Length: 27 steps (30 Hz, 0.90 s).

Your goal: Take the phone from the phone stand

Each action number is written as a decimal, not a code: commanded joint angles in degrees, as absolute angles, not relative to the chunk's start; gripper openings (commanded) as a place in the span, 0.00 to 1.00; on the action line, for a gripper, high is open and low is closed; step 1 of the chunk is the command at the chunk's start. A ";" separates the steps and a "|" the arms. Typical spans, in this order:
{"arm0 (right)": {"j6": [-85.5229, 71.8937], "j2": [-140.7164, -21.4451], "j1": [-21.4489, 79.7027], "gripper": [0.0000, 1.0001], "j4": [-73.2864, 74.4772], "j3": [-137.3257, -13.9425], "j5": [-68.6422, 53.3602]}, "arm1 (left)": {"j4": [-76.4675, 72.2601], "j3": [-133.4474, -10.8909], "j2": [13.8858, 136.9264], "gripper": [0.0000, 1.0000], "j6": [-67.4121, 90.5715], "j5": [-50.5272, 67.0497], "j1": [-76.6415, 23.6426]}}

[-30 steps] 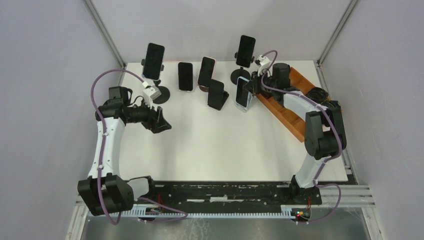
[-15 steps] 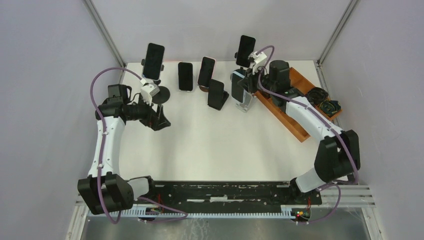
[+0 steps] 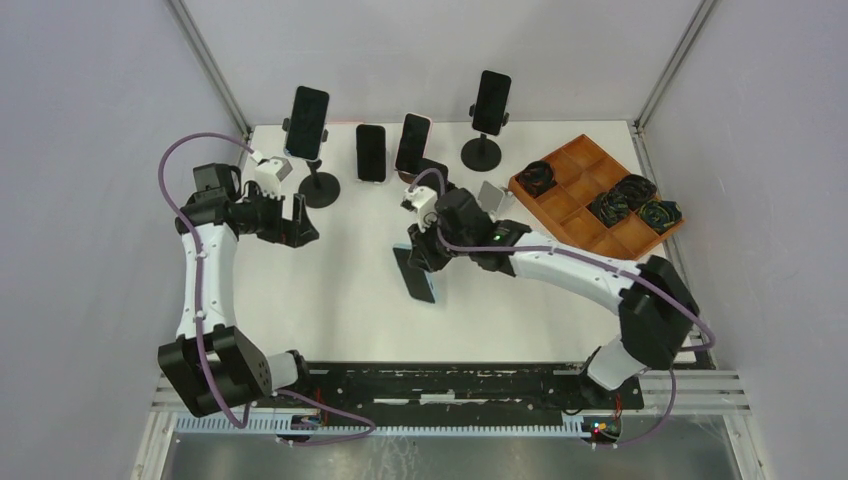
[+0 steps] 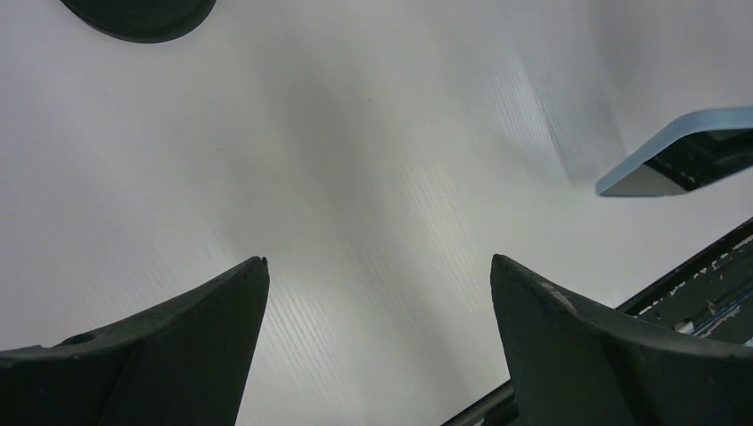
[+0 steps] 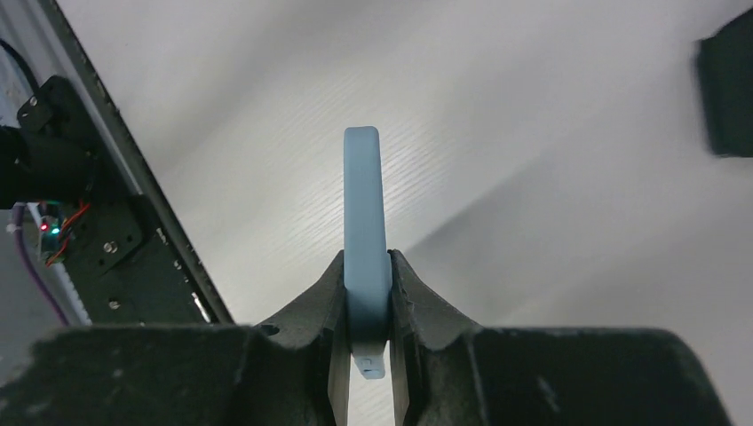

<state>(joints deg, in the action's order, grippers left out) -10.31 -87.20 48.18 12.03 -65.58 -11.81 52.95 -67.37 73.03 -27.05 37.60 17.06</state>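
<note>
My right gripper (image 3: 427,252) is shut on a light-blue-cased phone (image 3: 417,274) and holds it over the middle of the table, tilted, in front of the other phones. In the right wrist view the phone's blue edge (image 5: 365,213) stands between the two fingers of the gripper (image 5: 366,266). A small grey stand (image 3: 492,197) with no phone on it stands behind the right arm. My left gripper (image 3: 298,222) is open and empty over the left of the table; its wrist view (image 4: 380,271) shows bare table between the fingers and the blue phone (image 4: 677,163) at the far right.
Several dark phones stand on stands along the back: a tall left one (image 3: 309,120) with round base (image 3: 320,190), two middle ones (image 3: 371,152), (image 3: 413,142), a tall right one (image 3: 490,102). A brown compartment tray (image 3: 575,190) with black cable coils sits at right.
My right arm has lifted the blue phone off the grey stand at the back right and carried it left and forward to mid-table. My left gripper drew slightly left and back.
</note>
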 commanded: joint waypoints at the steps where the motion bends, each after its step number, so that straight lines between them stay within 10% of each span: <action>1: -19.42 -93.15 50.78 0.00 8.18 -70.56 -17.58 | 52.12 -66.15 69.97 1.00 -25.67 38.53 17.16; 27: -64.35 -122.30 53.06 0.00 -38.65 -73.00 -41.53 | 54.24 -64.51 68.77 1.00 -30.36 40.60 17.26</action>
<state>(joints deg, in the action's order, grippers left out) -59.35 -120.66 52.88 -29.47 -68.60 -38.37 54.26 -64.45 69.36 -28.38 38.15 17.08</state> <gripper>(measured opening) 0.223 0.996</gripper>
